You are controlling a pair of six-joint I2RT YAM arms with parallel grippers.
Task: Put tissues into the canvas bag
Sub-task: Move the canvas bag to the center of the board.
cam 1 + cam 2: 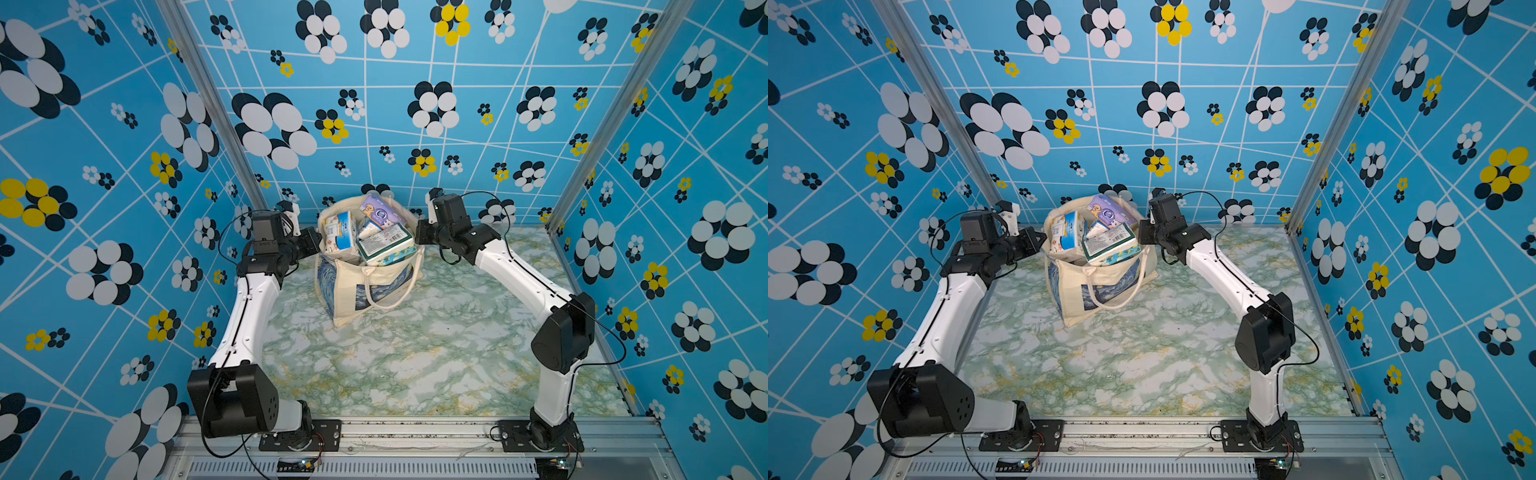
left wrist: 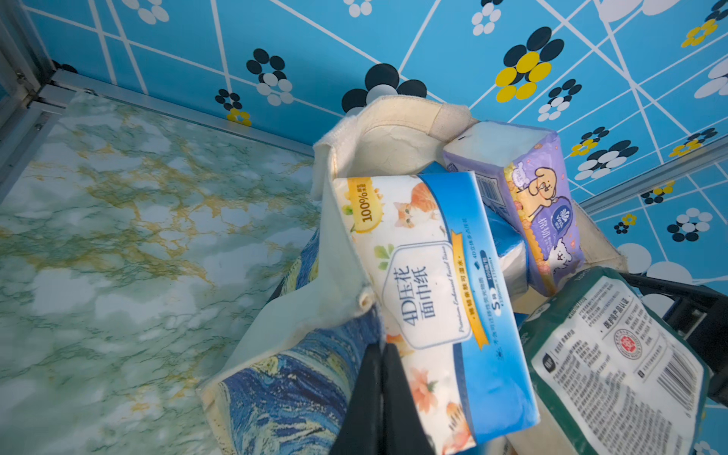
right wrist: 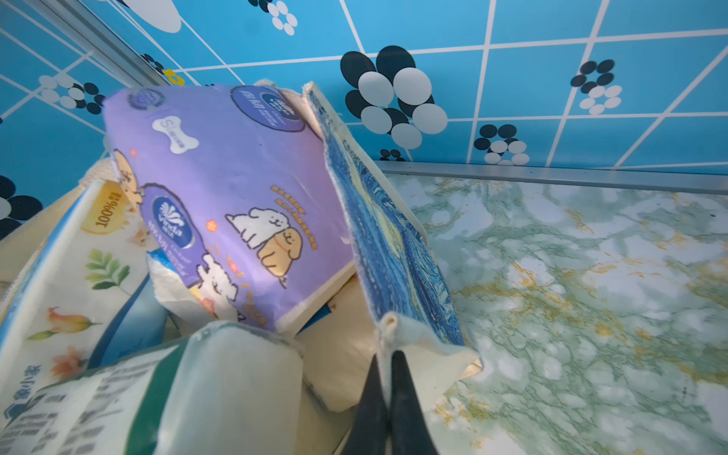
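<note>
The canvas bag (image 1: 353,297) is cream with a swirling deep-blue print flecked with yellow. It shows a lavender pack (image 1: 379,212) with white and tan cartoon dogs, a white-and-blue pack (image 1: 341,232) with an orange cat and flowers, and a green-edged pack (image 1: 384,243) with a white, black-printed label. The counter (image 1: 415,357) is pale green-and-white marble veined yellow, and the walls (image 1: 374,124) are bright blue with white lines and black, white and yellow flowers.

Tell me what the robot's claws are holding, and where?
The left gripper and right gripper are each shut on the top rim of the cream canvas bag with blue swirl print, at opposite sides.
</note>
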